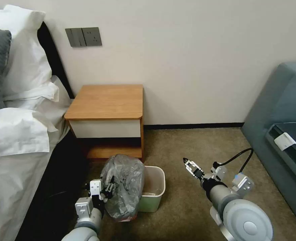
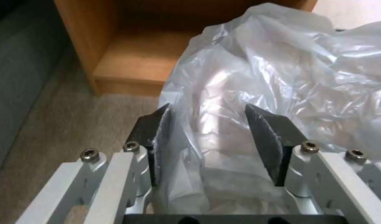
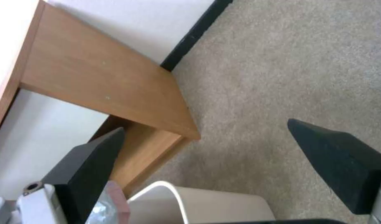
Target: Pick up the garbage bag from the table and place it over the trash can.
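The left gripper [image 2: 207, 137] has its jaws apart with the garbage bag [image 1: 124, 185] bulging between them; whether the pads press the plastic cannot be told. The bag drapes over the near-left rim of the trash can [image 1: 155, 190], below the surface [image 1: 107, 100]. The right gripper [image 1: 190, 166], jaws wide apart, hovers over the carpet [image 1: 195, 147], right of the can.

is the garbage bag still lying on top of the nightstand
No, the table top is bare wood; the garbage bag hangs at the left gripper, draped against the near side of the trash can.
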